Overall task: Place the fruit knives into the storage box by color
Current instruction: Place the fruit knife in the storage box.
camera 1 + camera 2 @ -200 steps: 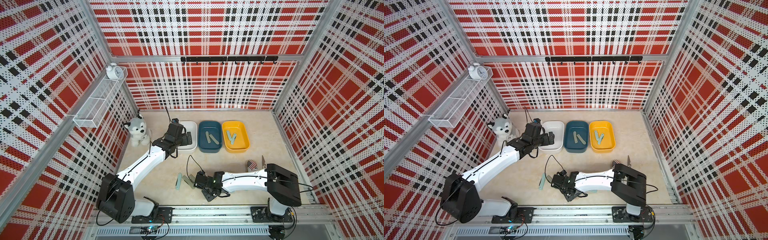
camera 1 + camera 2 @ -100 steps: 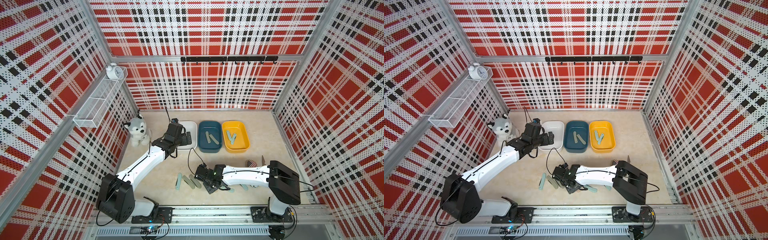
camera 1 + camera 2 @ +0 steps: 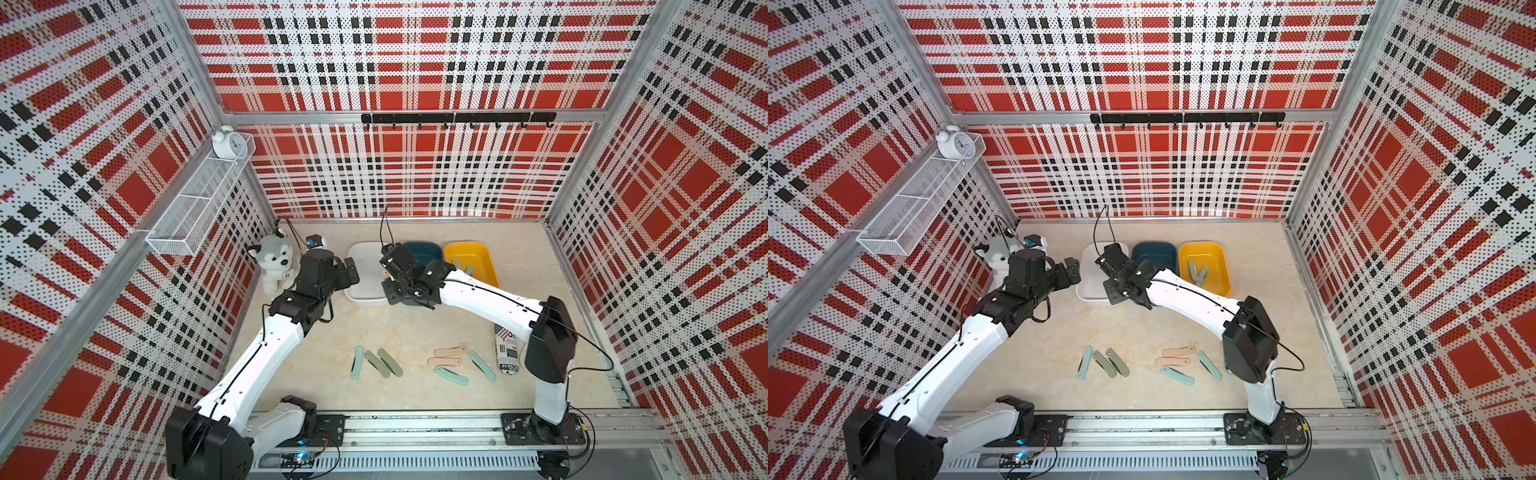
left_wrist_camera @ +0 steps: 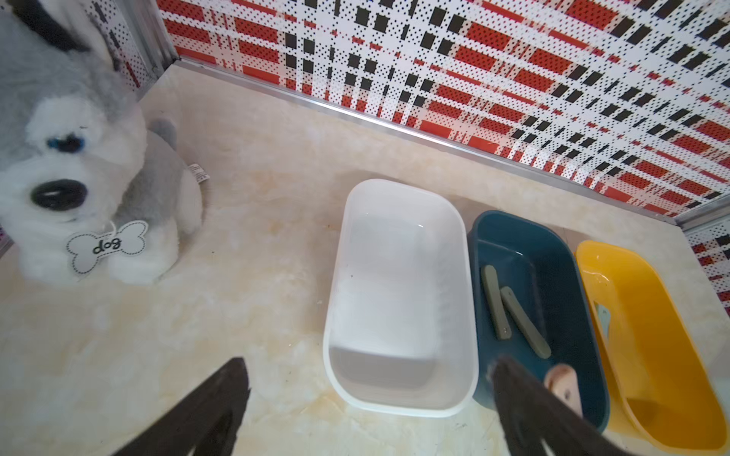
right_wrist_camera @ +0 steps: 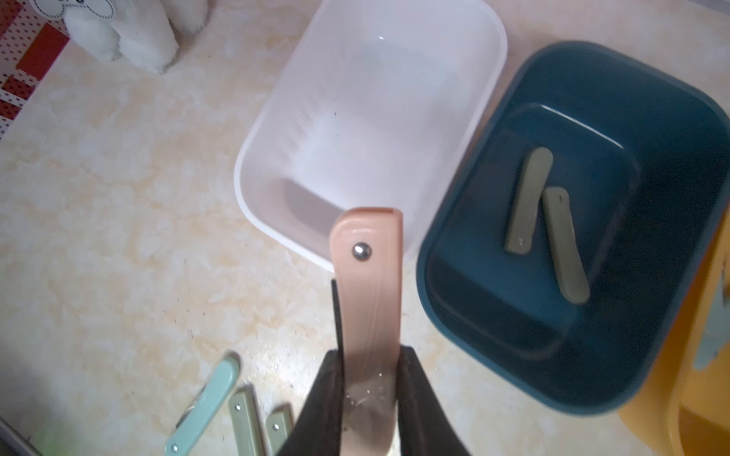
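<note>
Looking down in both top views, we'd say we're mid-delivery. The right gripper (image 3: pixel 389 274) is clamped on a pink knife (image 3: pixel 385 273) right at the edge of the white bin (image 3: pixel 361 300), which sits in a row with the blue bin (image 3: pixel 419 247) and yellow bin (image 3: pixel 471 249). Seven loose knives (image 3: pixel 445 361) wait on the desk (image 3: pixel 415 328) nearer the front. The right arm rises from its base, then its forearm runs long across toward the bins. The left arm reaches up the other side, with the left gripper (image 3: pixel 351 270) beside the white bin's left edge.

Left wrist view: the left gripper (image 4: pixel 369 361) is spread wide with nothing in it, and the empty white bin (image 4: pixel 395 183) shows between its fingers. Two green knives (image 4: pixel 525 323) lie in the blue bin.

Right wrist view: the right gripper (image 5: pixel 369 355) pinches the pink knife (image 5: pixel 367 276) partway along. The knife's free end hangs over a corner of the white bin (image 5: pixel 501 51), close to the blue bin's rim. Green is in blue and the yellow bin seems to hold teal, so we figure pink belongs in white. Next we'd need to slide further over the white bin, clear of the blue rim, then let go.
</note>
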